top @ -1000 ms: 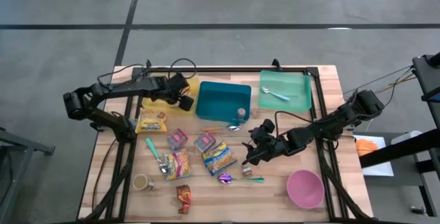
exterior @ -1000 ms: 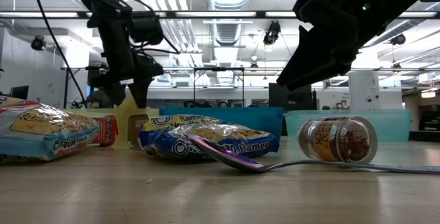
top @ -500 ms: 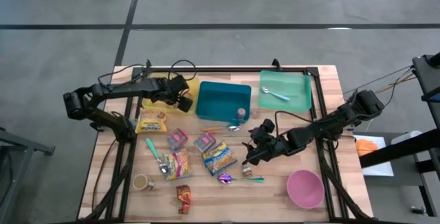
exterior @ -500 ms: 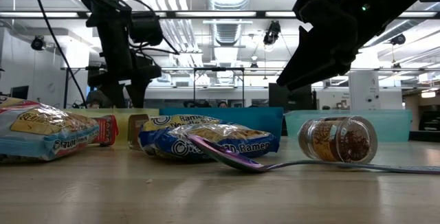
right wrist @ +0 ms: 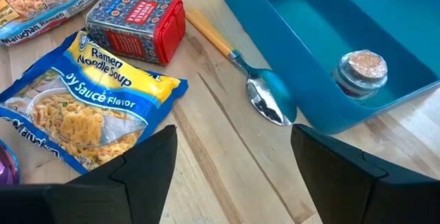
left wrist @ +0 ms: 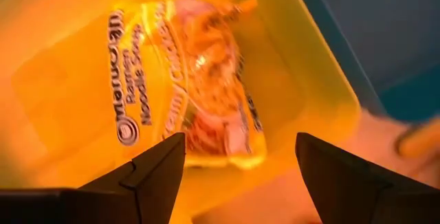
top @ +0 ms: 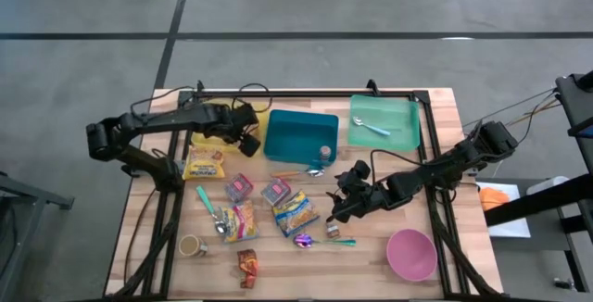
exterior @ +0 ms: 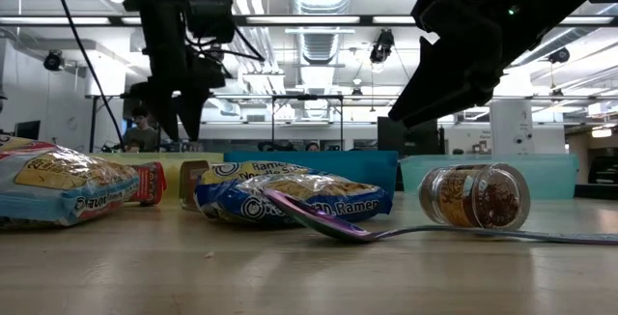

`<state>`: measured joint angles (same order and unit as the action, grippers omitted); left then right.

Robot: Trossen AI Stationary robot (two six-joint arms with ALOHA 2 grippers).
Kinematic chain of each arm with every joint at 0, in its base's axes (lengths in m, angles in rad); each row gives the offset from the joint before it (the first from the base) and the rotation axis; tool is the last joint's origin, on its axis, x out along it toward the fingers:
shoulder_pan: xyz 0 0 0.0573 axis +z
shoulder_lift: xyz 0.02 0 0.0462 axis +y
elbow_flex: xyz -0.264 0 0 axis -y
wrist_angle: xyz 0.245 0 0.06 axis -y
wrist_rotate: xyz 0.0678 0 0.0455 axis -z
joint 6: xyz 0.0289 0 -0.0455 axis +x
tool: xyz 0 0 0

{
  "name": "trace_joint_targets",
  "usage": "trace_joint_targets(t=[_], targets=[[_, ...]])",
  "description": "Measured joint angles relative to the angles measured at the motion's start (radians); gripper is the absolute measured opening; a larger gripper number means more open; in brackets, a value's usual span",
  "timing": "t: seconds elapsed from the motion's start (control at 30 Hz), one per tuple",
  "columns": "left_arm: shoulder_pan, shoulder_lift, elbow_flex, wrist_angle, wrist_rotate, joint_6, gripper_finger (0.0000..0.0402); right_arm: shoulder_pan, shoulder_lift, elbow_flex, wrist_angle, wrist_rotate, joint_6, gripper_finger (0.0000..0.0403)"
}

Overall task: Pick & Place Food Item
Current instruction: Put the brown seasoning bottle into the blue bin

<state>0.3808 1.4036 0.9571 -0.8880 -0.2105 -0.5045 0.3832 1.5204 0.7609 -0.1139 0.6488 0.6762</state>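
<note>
Over a cluttered wooden desk, the left claw hangs with its jaws spread and empty above the yellow bin, just beside the teal bin. In the left wrist view a ramen noodle packet lies flat on the yellow bin's floor, between the claw's two dark fingers and clear of both. On the teal bin's other side, near its front wall, the right claw hovers with its jaws likewise parted and holding nothing. Below it sit a soy sauce flavor ramen packet, a red tin and an orange-handled spoon whose bowl lies against the teal bin's wall. A small cork-topped jar stands inside the teal bin. A green bin holding a spoon lies beyond the teal bin, and a pink bowl rests well apart from it, toward the desk's near corner.
</note>
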Motion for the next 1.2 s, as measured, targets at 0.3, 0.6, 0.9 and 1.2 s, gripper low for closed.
trace_joint_targets(t=[0.3, 0.6, 0.9, 1.2], targets=[[-0.194, -0.056, 0.000, -0.032, -0.048, -0.035, 0.0251, 0.000, 0.000, 0.000, -0.002, -0.060, 0.000, 0.0283], [-0.395, -0.195, -0.018, -0.009, -0.141, -0.212, 0.0201, 0.000, 0.000, 0.001, -0.023, -0.222, 0.186, 0.0283], [-0.444, -0.223, -0.051, 0.012, -0.183, -0.276, 0.0194, 0.000, 0.000, 0.158, -0.517, -0.384, 0.429, 0.0283], [-0.445, -0.224, -0.094, 0.026, -0.186, -0.294, 0.0194, 0.000, 0.005, 0.306, -0.639, -0.439, 0.474, 0.0283]])
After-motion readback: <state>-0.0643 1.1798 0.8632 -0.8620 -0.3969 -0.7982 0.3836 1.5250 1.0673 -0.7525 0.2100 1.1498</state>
